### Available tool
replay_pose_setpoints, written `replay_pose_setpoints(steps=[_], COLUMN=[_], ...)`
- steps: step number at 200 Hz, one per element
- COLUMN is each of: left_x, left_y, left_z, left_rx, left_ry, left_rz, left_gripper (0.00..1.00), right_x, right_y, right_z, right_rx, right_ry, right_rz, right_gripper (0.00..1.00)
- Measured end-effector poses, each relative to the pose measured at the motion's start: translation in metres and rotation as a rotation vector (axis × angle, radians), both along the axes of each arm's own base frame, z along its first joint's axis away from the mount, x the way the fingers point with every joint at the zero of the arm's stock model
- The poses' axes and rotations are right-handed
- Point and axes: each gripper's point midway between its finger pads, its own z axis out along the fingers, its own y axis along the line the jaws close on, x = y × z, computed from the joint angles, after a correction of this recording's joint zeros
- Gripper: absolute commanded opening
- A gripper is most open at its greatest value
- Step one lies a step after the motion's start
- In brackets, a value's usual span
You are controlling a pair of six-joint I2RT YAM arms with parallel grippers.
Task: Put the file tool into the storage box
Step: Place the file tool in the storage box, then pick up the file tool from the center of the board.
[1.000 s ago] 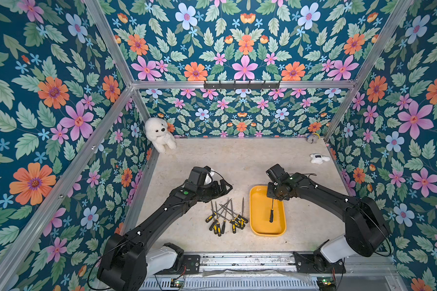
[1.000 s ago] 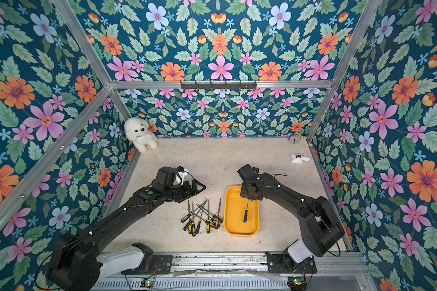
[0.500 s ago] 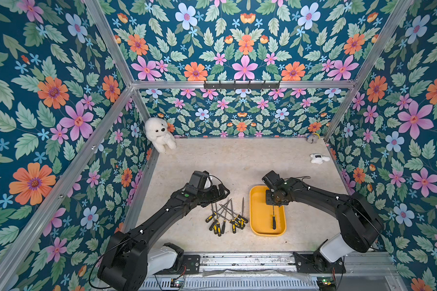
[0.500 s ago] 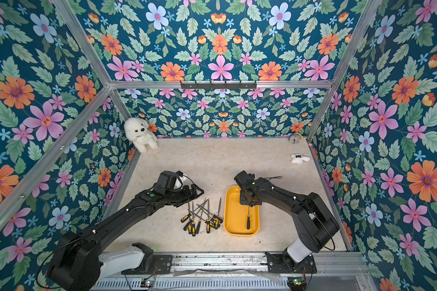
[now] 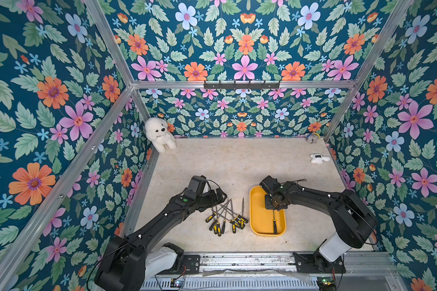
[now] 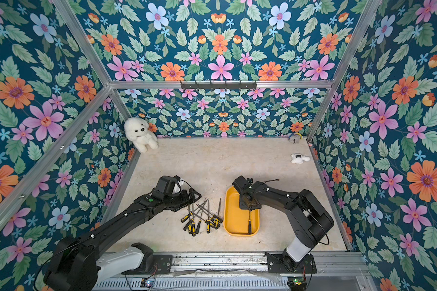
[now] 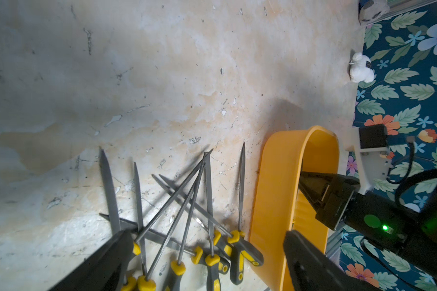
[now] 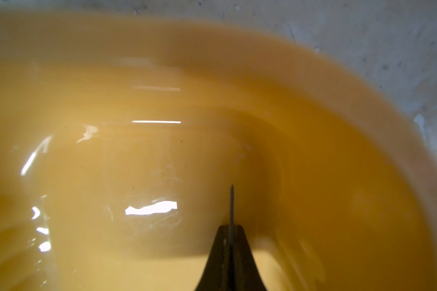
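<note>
Three walls [image 5: 48, 100] papered in dark blue with pink and orange flowers close in the cell, held by an aluminium frame [image 5: 106, 40]. A black hook rail [image 5: 241, 85] sits on the back bar. The tabletop [image 5: 237, 161] is pale beige, scuffed and flaked in the left wrist view.

A plush dog [image 5: 159, 133] sits in the far left corner, and a small white toy [image 5: 318, 158] lies near the right wall. Between them the far half of the surface is bare.

Nearer the front rail [image 5: 237, 259], the storage box [image 5: 257, 219] lies lengthwise, its near end well short of the rail. A bare strip lies between it and the right wall. Just beside its left rim lies a heap of files [image 5: 227, 216], crossed over one another, black-and-yellow handles toward the front.

The right gripper [image 5: 273, 207] is over the middle of the box, jaws pinched together on the thin metal shaft of one file [image 5: 274, 224]. Its dark handle lies inside the box outline toward the near end, though whether it rests on the box floor I cannot tell. The right wrist view is blurred, showing yellow plastic and the shaft tip.

The left gripper [image 5: 220, 197] hangs over the far tips of the heap with its fingers spread wide, holding nothing.
</note>
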Motion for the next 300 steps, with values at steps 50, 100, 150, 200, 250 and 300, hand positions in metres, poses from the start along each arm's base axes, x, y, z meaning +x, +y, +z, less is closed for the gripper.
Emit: replay_pose_setpoints(steps=[50,100,150,200,250,300], left_x=[-0.002,-0.009,-0.034,-0.06,-0.076,-0.077], left_y=[0.006,0.015,0.005,0.015,0.025,0.015], left_z=[-0.007,-0.01,-0.022,-0.048,-0.071,-0.081], left_rx=[0.024,0.075,0.217,0.398,0.484,0.471], left_ry=[0.011,0.052,0.112,0.186,0.254,0.27], left_rz=[0.019,0.055,-0.022,-0.105,-0.153,-0.2], left_gripper=[0.99,0.98,0.68,0.47,0.48,0.31], right_x=[0.002,0.01,0.024,0.029,0.028,0.027], right_y=[-0.001,0.006,0.019,0.024,0.028,0.029], right_z=[0.001,0.031,0.078,0.092,0.091,0.088], right_rx=[-0.003,0.042,0.12,0.14,0.154,0.153], right_ry=[-0.014,-0.064,-0.147,-0.164,-0.148,-0.138], right_rz=[-0.005,-0.013,-0.024,-0.022,-0.014,-0.009], right_gripper=[0.37,0.46,0.46,0.45,0.44,0.42])
